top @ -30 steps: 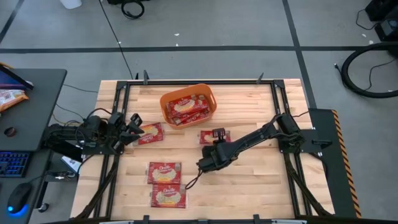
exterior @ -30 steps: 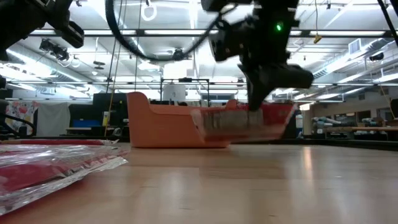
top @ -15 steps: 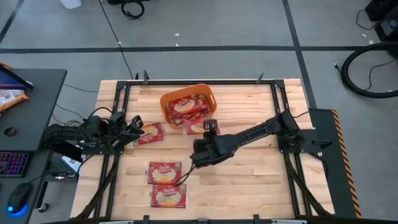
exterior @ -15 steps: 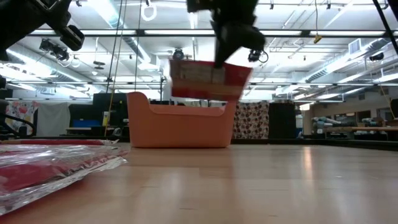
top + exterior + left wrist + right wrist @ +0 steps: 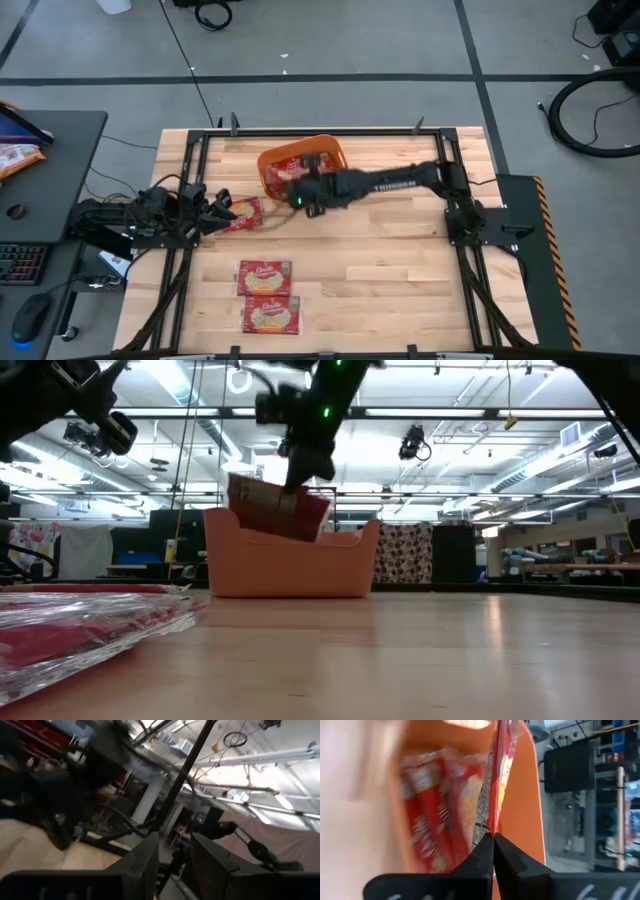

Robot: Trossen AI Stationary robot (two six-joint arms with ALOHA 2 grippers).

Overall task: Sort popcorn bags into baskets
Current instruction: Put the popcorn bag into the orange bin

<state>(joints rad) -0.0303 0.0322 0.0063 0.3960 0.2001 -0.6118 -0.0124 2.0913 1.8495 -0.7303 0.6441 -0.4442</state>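
The orange basket [image 5: 332, 146] [image 5: 290, 565] stands at the table's far middle with several red popcorn bags [image 5: 437, 815] lying inside. My right gripper [image 5: 305, 186] [image 5: 298, 478] hovers over the basket's near side, shut on one more popcorn bag [image 5: 272, 512]. A further bag [image 5: 245, 212] lies flat left of the basket, and two others [image 5: 265, 277] [image 5: 271, 314] lie near the table's front. My left gripper [image 5: 222, 203] [image 5: 175, 865] is open, raised beside the bag left of the basket. My right gripper pinches the popcorn bag by one edge [image 5: 492, 827] between its two fingers [image 5: 482, 852], coming from the table's right. The bag is lifted clear and hangs tilted below the fingers, its lower part [image 5: 262, 520] just above the basket's rim.
Black frame rails [image 5: 190, 190] run along the table's left and right sides. A crinkled red packet [image 5: 90, 625] lies close in front of the low camera. Bare wood [image 5: 400, 270] stretches across the table's right and middle. A dark desk [image 5: 40, 160] stands left of the table.
My right gripper has risen from the middle of the table and swung toward the far left, ending over the basket. The bag it holds came up off the wood, passed above the basket's right end, and now hangs tilted over its left part.
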